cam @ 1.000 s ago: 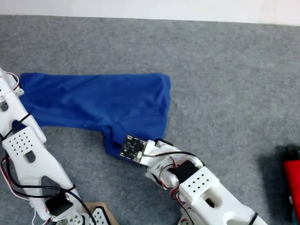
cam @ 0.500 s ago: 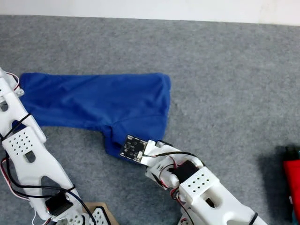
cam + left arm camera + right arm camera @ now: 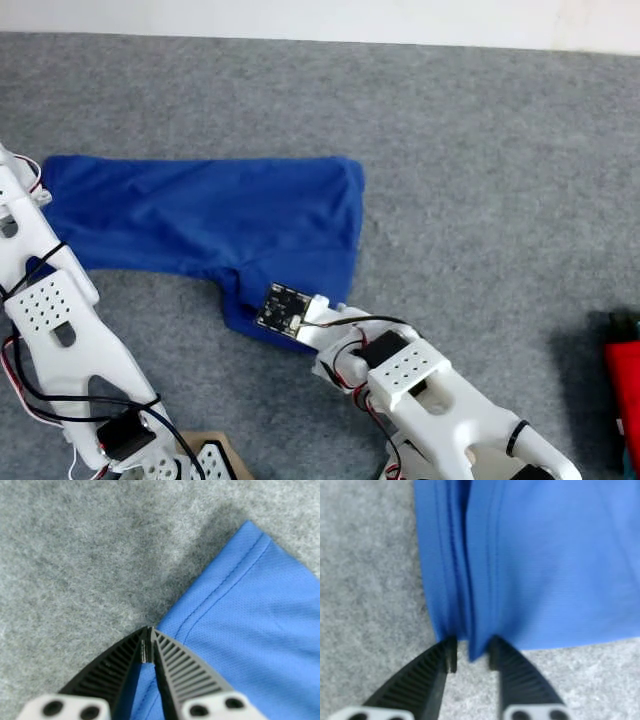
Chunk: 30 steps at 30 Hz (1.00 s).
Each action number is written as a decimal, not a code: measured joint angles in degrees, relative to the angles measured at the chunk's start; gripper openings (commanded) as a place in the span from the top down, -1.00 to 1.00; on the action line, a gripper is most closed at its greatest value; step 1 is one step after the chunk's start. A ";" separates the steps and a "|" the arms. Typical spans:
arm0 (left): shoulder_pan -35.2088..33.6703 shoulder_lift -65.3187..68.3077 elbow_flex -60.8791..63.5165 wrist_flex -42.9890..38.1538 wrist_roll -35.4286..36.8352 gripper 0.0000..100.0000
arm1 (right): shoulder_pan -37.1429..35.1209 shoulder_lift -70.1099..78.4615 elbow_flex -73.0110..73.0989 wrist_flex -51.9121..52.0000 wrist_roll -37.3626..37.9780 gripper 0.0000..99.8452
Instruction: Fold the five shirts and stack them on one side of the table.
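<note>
High view and wrist views: a blue shirt (image 3: 200, 220) is folded in half lengthwise on the grey table (image 3: 480, 150), well apart from a red item (image 3: 625, 385) at the right edge; its left hem is pinched in the closed left gripper (image 3: 148, 645), its near fold straddled by the narrowly parted right gripper (image 3: 470, 655).

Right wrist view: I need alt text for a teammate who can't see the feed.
The right gripper is open at the edge of the blue shirt, with a folded ridge of the cloth lying between its two black fingertips. The grey table shows past the shirt's edge.
</note>
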 measured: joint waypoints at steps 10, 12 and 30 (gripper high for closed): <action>0.00 0.00 0.00 0.00 0.00 0.99 | 0.00 -8.09 0.00 4.04 0.00 0.87; 0.00 0.00 0.00 0.88 0.00 0.99 | 0.00 -9.41 0.00 4.22 0.00 0.87; 0.88 0.00 0.00 1.58 0.00 0.99 | 8.62 6.77 -27.16 4.92 0.35 0.92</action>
